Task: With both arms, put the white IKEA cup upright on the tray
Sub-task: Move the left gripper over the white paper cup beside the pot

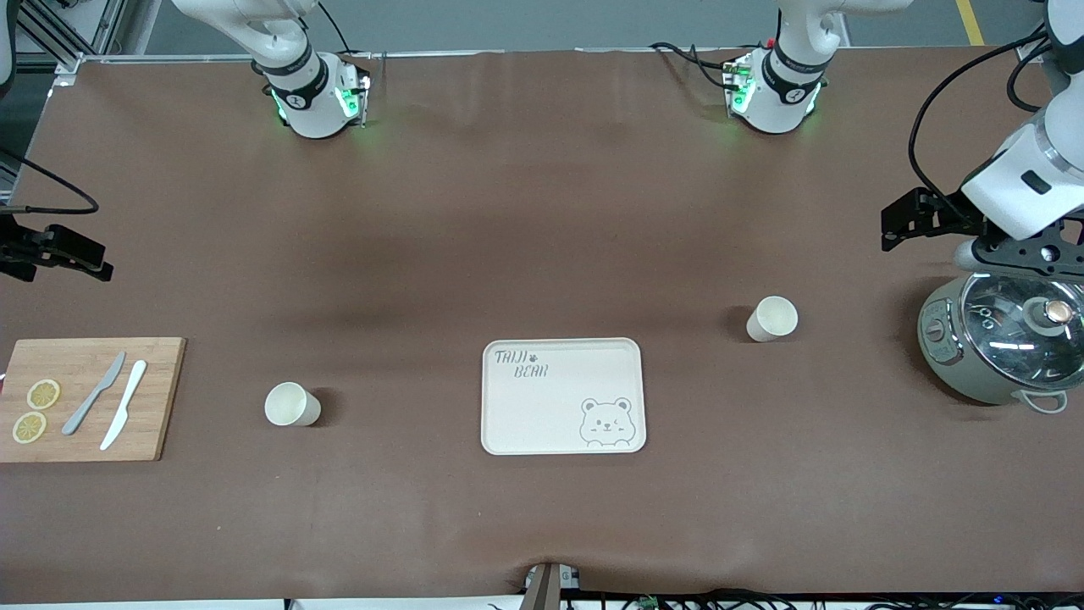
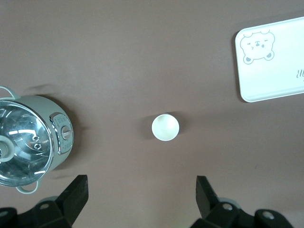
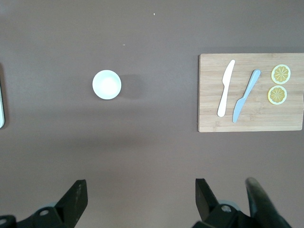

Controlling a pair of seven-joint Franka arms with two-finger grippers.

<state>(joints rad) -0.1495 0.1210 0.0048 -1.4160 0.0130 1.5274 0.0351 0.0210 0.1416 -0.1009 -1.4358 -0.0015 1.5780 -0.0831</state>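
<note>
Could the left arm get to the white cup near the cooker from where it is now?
Probably yes. The left hand hangs open above the table with the cup standing upright and alone on the brown cloth. The cooker sits beside it toward the table's end, apart from the cup, so nothing blocks the way down.

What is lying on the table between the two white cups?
Only the tray, with nothing on it, lies between the cups; the front view shows this.

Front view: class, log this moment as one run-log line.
cups: upright, on table beside tray | left pincer: open | right pincer: open
</note>
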